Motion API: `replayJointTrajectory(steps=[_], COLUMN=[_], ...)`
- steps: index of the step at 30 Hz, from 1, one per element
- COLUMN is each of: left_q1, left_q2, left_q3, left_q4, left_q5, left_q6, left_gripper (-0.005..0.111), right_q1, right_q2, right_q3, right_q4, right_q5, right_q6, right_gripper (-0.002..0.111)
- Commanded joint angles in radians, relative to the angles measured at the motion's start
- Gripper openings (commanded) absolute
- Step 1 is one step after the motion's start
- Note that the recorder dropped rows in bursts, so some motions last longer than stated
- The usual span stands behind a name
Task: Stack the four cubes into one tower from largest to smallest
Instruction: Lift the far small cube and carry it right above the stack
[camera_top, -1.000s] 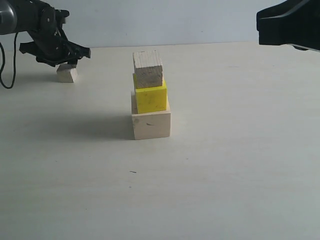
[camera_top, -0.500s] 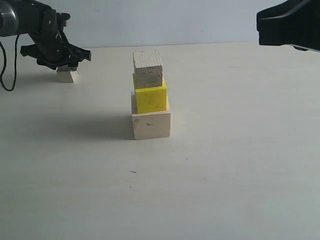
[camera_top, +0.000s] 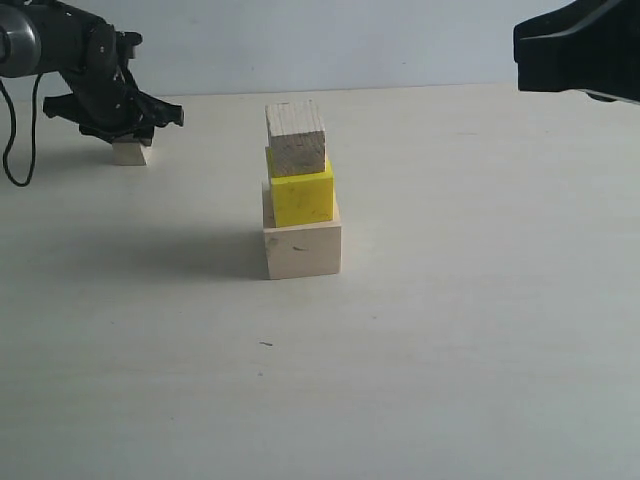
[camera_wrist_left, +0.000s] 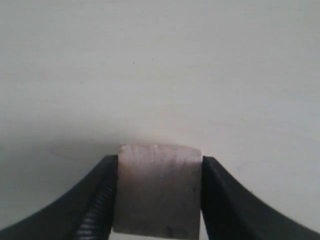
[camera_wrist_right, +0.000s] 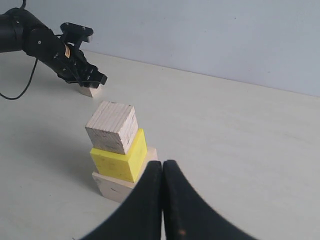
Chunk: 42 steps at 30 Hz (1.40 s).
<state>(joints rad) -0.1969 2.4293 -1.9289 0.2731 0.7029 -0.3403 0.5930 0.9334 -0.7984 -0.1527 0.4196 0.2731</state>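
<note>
Tiny pale wood cube (camera_top: 131, 153) on counter (camera_top: 450, 350), 10 o'clock of tower (camera_top: 300, 190): likely light, rigid, slip-prone. Left gripper (camera_wrist_left: 160, 162) jaws clamp opposite side faces. Right gripper (camera_wrist_right: 161, 166) jaws closed, empty.

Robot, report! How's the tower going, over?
Left gripper closed on tiny cube, on the table. Right gripper shut, off to the side. Tower three high, top clear.

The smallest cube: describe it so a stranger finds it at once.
On the pale table stands a tower of three cubes. Far to its left in the exterior view, a pale wooden cube sits in the left pincer. It alone is unstacked, and the smallest.
</note>
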Motion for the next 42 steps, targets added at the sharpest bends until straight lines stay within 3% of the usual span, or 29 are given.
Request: replayJointTrajectory(steps=[1,9,13,25,31,35,38,42], left_q1=[0.003,0.003,0.008,0.076,0.133,0.182,0.207,0.210], left_q2=[0.005,-0.069,-0.142,-0.329,-0.432,-0.501,-0.536,-0.568], left_q3=[-0.003,-0.003,-0.003,0.043,0.275,0.461,0.585,0.696], left_q4=[-0.005,-0.010,-0.111,-0.948,-1.452,-1.793,-1.926,-1.958], left_q5=[0.018,0.053,0.050,0.131,0.233,0.407,0.518,0.518], left_q6=[-0.001,0.040,0.132,0.916,1.397,1.735,1.867,2.019], left_gripper=[0.000,0.000,0.000,0.000,0.000,0.000,0.000,0.000], right_q1=[-0.001,-0.001,-0.001,-0.001,-0.001,-0.001,-0.001,-0.001], right_q2=[0.001,0.001,0.001,0.001,0.001,0.001,0.001,0.001], right_q3=[0.004,0.004,0.004,0.004,0.004,0.004,0.004,0.004], right_q4=[-0.009,-0.009,-0.009,-0.007,-0.007,-0.007,-0.007,-0.007], right_q5=[-0.003,-0.003,-0.003,0.001,0.041,0.067,0.081,0.085], right_q6=[-0.011,-0.011,-0.011,-0.045,-0.045,-0.045,-0.048,-0.058], right_gripper=[0.000,0.000,0.000,0.000,0.000,0.000,0.000,0.000])
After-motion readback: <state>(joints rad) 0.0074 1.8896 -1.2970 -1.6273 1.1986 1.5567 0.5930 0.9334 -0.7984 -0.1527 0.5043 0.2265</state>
